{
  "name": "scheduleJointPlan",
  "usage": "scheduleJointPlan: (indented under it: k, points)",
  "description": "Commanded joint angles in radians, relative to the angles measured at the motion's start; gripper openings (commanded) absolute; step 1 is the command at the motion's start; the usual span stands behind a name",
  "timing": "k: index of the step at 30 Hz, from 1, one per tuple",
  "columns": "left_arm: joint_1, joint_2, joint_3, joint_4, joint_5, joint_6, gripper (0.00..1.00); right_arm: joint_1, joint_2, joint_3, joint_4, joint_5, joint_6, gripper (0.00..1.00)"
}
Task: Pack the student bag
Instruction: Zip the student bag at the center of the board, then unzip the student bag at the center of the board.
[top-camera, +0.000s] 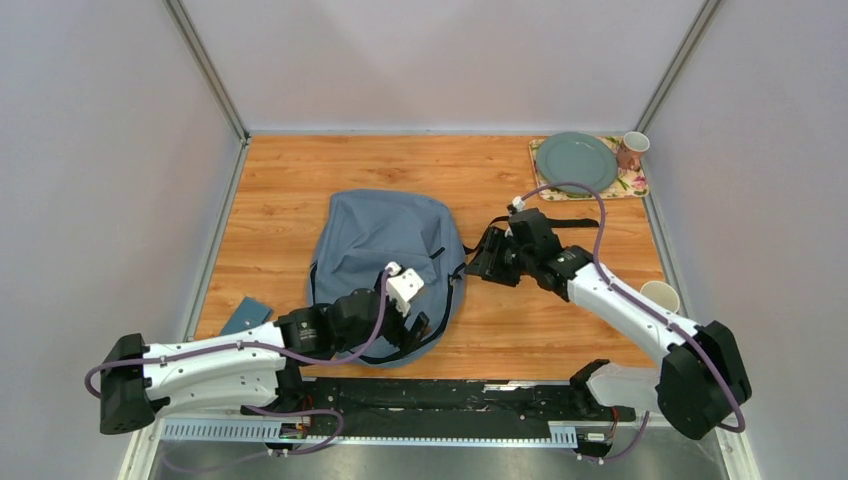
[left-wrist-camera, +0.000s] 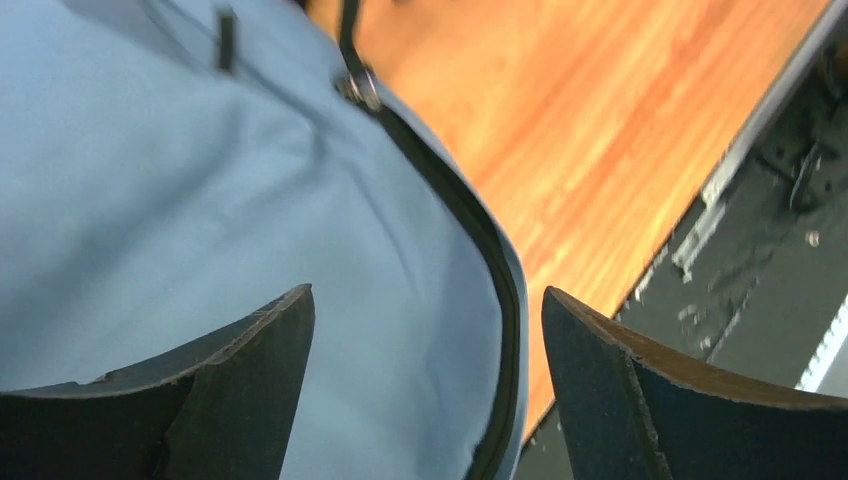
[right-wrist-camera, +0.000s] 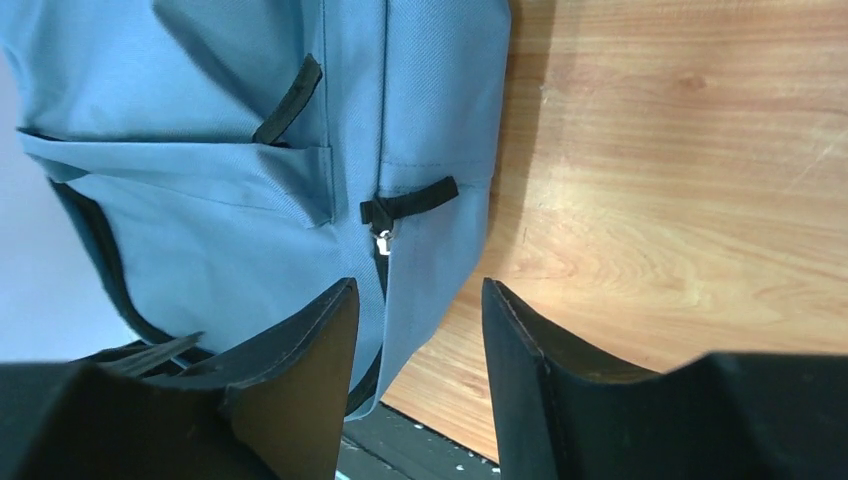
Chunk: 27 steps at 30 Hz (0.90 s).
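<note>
The student bag, a soft grey-blue backpack with dark zips, lies flat in the middle of the wooden table. My left gripper hovers over its near right corner. In the left wrist view the left gripper is open, with bag fabric and the dark zip line below and nothing held. My right gripper sits just off the bag's right edge. In the right wrist view the right gripper is open and holds nothing, close to the bag's side and a zip pull.
A green plate rests on a floral mat at the back right, with a mug beside it. A pale cup stands by the right arm. A teal flat item lies near left. A black rail runs along the near edge.
</note>
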<state>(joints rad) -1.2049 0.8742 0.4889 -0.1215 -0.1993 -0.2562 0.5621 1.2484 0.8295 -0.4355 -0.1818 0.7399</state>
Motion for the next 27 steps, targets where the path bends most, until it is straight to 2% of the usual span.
scheduleJointPlan:
  k: [1,5,8,11,16,20,27]
  points:
    - [0.007,0.044,0.166,-0.050,-0.144,0.139,0.91,0.004,-0.093,-0.093,0.151,0.025,0.174,0.52]
    - [0.096,0.161,0.310,-0.076,-0.105,0.169,0.95,0.005,-0.155,-0.193,0.244,0.039,0.289,0.53]
    - [0.174,0.271,0.382,-0.052,-0.042,0.213,0.95,0.009,-0.207,-0.230,0.200,0.099,0.332,0.53]
    - [0.229,0.409,0.482,-0.052,0.087,0.255,0.95,0.012,-0.288,-0.268,0.155,0.146,0.349,0.53]
    - [0.260,0.592,0.612,-0.107,0.167,0.348,0.89,0.013,-0.415,-0.306,0.086,0.180,0.352,0.48]
    - [0.291,0.696,0.704,-0.173,0.227,0.365,0.83,0.012,-0.504,-0.323,0.041,0.180,0.351,0.45]
    - [0.300,0.789,0.737,-0.225,0.201,0.400,0.74,0.013,-0.541,-0.306,0.000,0.180,0.334,0.42]
